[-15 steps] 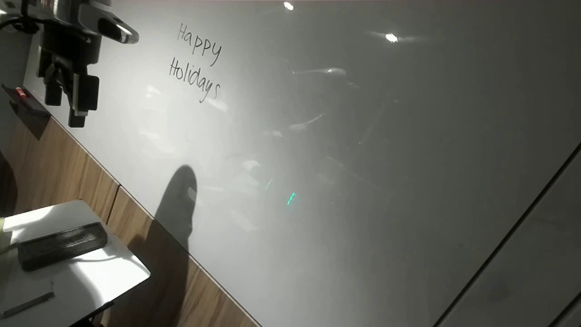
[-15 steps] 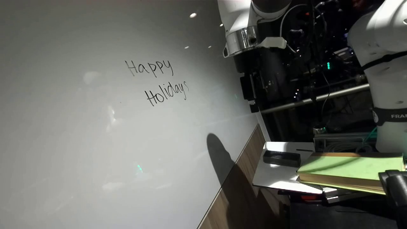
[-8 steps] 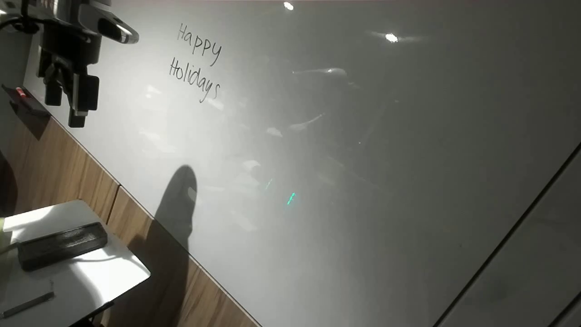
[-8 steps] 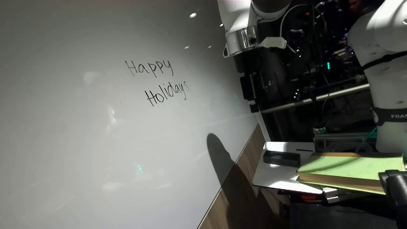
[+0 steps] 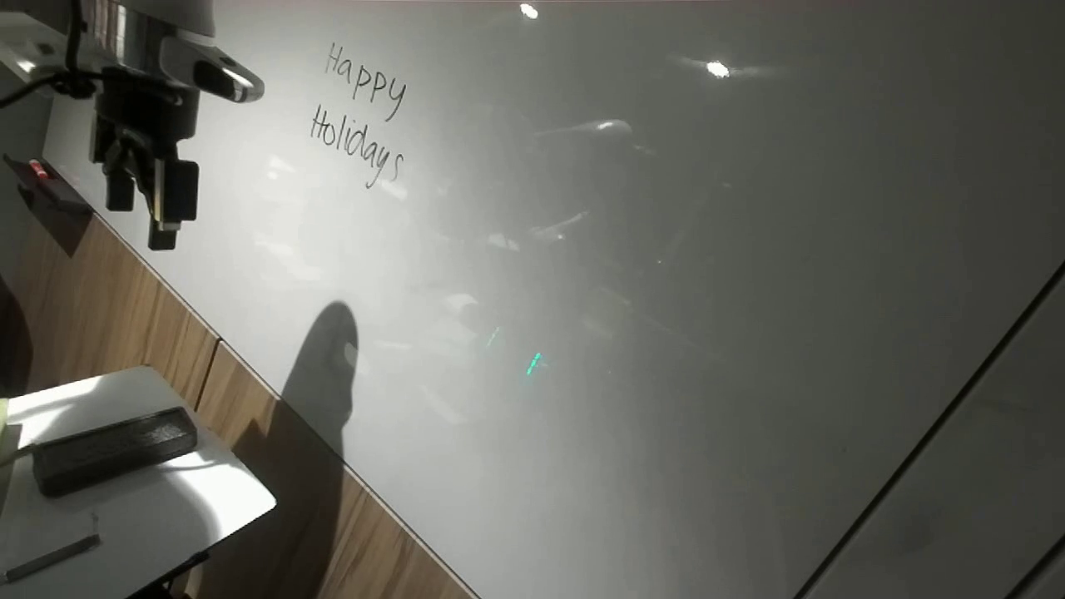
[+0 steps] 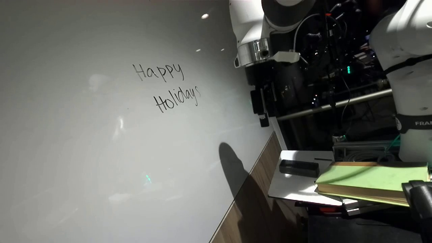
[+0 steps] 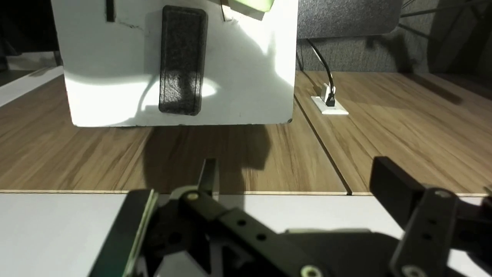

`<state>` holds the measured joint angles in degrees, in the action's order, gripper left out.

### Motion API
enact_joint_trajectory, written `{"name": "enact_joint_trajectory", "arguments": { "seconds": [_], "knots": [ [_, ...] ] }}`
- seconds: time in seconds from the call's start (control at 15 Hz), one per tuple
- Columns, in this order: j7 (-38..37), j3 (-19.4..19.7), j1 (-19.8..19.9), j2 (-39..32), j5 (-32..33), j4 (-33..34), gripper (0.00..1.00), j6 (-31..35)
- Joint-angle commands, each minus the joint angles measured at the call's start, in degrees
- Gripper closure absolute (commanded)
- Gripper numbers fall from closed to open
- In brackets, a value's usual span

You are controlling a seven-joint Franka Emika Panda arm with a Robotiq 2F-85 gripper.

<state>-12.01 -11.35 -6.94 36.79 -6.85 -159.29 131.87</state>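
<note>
My gripper [image 7: 296,171] stands open in the wrist view, its fingers wide apart with only the wood panel and white board seen between them. A dark block with a pale edge [image 7: 140,232] sits outside its left finger. In an exterior view the gripper [image 5: 141,220] hangs pointing down in front of the whiteboard [image 5: 599,466], touching nothing that I can make out. "Happy Holidays" is handwritten in black on the board, with the word Holidays [image 6: 177,98] lower. Below the gripper, a black oblong block [image 7: 182,57] lies on a white tabletop [image 7: 250,92].
A thin dark strip [image 5: 52,559] lies near the black block on the tabletop. Beside it is a thick green book-like object [image 6: 374,175]. A dark holder with a red item [image 5: 39,169] is fixed at the board's edge. A plugged outlet [image 7: 329,104] sits on the wood panel.
Over the last half second the arm has dropped slightly: the gripper sits lower in both exterior views, having shifted a little sideways too. The objects on the tabletop have stayed put.
</note>
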Motion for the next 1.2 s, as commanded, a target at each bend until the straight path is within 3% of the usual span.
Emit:
{"name": "enact_joint_trajectory", "arguments": {
  "seconds": [0.0,0.33,0.8,1.13],
  "knots": [
    [-3.5,-0.9,3.4,-6.2,3.0,-0.1,0.0,7.6],
    [-10.1,-1.8,8.8,-11.3,10.5,-0.2,0.0,10.0],
    [-8.4,1.0,10.5,-17.9,13.0,-0.2,0.0,9.1],
    [-6.5,3.8,10.5,-27.3,13.7,-0.3,0.0,12.2]
  ]
}}
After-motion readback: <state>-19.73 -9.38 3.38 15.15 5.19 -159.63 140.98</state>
